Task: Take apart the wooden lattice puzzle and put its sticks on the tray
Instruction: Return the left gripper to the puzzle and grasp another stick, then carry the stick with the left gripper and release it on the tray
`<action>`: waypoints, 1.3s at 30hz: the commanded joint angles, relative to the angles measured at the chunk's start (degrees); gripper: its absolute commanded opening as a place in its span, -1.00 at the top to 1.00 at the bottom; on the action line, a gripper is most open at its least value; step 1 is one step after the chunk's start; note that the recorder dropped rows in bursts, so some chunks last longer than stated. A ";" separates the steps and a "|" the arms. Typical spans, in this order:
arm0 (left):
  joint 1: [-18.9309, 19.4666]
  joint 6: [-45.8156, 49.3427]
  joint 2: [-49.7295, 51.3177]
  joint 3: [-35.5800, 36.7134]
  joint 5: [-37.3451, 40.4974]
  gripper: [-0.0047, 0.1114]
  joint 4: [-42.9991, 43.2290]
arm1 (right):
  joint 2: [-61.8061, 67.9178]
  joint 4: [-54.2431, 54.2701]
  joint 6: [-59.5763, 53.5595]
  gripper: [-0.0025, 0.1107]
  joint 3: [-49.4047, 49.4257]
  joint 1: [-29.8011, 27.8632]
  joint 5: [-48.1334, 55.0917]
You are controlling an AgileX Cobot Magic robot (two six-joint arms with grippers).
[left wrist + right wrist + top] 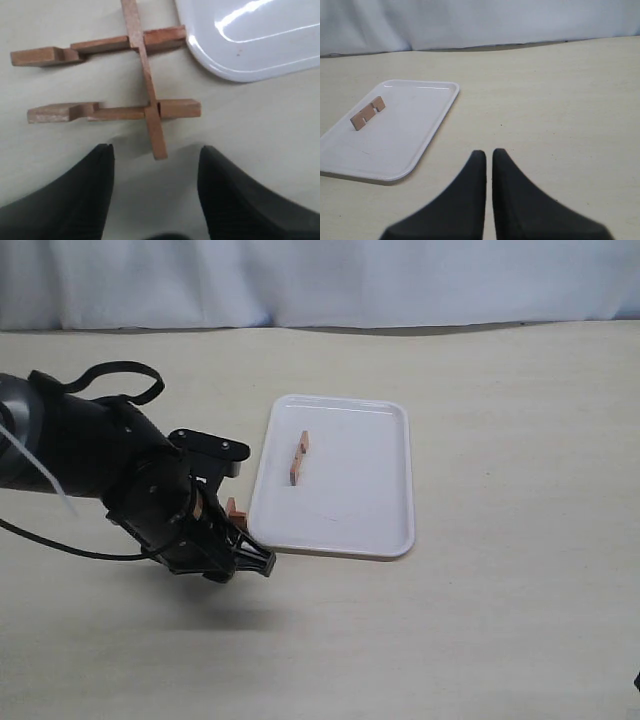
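Note:
The wooden lattice puzzle [142, 75] lies on the table beside the tray's corner, now three reddish-brown sticks: two parallel ones crossed by a third. In the exterior view only a bit of it [235, 509] shows behind the left arm. My left gripper [156, 150] hovers open just above it, nothing between its fingers; the crossing stick's end points into the gap. One notched stick [298, 457] [367, 113] lies on the white tray [380, 530] [415, 145] [250, 55]. My right gripper [489, 152] is shut and empty, far from the tray.
A pale cloth backdrop [320, 280] runs along the table's far edge. The left arm's black body and cable [90, 450] hang over the table left of the tray.

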 commanded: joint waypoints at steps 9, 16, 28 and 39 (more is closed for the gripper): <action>-0.01 -1.68 0.44 0.19 -4.16 0.35 0.95 | -0.25 -0.01 0.03 0.88 0.10 -0.33 -0.19; -0.01 -1.80 0.44 0.19 -4.05 0.40 1.83 | -0.25 -0.01 0.03 0.88 0.10 -0.33 -0.19; -0.01 -2.00 -1.13 -0.19 -1.76 0.92 3.87 | -0.25 -0.01 -0.12 0.88 0.10 -0.33 -0.08; -0.01 0.15 -11.41 -6.91 8.61 0.92 3.64 | -0.25 -0.01 -0.12 0.88 0.10 -0.33 -0.08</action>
